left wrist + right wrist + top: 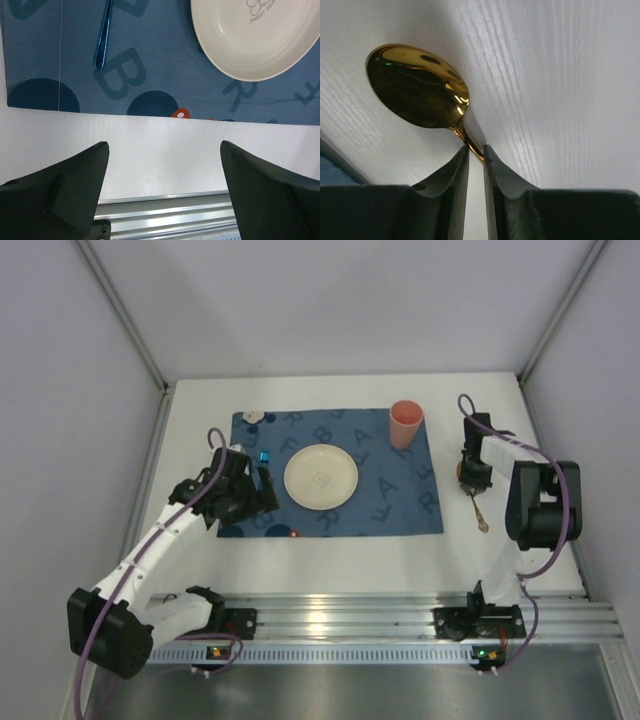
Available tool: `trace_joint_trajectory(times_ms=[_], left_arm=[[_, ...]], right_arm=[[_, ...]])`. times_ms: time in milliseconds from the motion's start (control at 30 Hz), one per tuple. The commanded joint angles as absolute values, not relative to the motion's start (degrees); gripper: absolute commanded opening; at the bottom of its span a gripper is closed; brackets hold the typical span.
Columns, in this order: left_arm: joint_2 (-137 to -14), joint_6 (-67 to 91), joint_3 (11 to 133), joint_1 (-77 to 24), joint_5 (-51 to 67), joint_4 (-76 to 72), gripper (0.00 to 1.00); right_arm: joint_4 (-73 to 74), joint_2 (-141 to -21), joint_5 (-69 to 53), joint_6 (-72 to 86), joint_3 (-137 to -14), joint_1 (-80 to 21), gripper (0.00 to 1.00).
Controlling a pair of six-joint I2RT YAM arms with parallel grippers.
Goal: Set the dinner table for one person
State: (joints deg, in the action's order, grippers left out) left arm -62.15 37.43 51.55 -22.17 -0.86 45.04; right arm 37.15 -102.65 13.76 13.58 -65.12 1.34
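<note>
The counter [330, 560] is a large flat white rectangle, matte and plain, with a faint straight grain showing up close; it fills the middle of the overhead view between grey walls, and a silver ridged rail [330, 625] runs along its near edge; a dark blue placemat [400, 500] printed with paler letters and dark dots lies across its centre, leaving bare white strips on all sides; a round cream plate [320, 476] sits on the middle of the mat, and a pink cup [405, 424] stands upright on the mat's far right corner; a shiny blue utensil [103, 37] lies on the mat's left part, beside the plate and apart from it.

The left hand [164, 145] is spread wide and holds nothing; it hangs over the mat's near left edge and the bare white strip beside it.

The right hand [476, 150] is closing on the thin neck of a gold spoon [417, 87], just behind the bowl; this is over bare counter to the right of the mat; whether the bowl touches the surface I cannot tell.
</note>
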Motion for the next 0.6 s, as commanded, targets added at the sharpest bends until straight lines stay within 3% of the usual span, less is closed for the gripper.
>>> trace_joint_trajectory(times_ms=[0,300,567], left_arm=[[-63.0,37.6,54.1,-22.2,-0.7,44.0,0.98],[-65.6,36.5,56.0,-22.3,-0.7,43.8,0.98],[-68.0,35.0,58.7,-22.3,-0.5,43.7,0.98]], right_arm=[[38.6,-105.3,18.8,13.3,-67.1,-1.8,0.17],[37.6,-106.9,18.5,14.1,-65.9,-2.5,0.0],[38.9,-103.7,19.0,13.8,-68.1,-2.3,0.0]])
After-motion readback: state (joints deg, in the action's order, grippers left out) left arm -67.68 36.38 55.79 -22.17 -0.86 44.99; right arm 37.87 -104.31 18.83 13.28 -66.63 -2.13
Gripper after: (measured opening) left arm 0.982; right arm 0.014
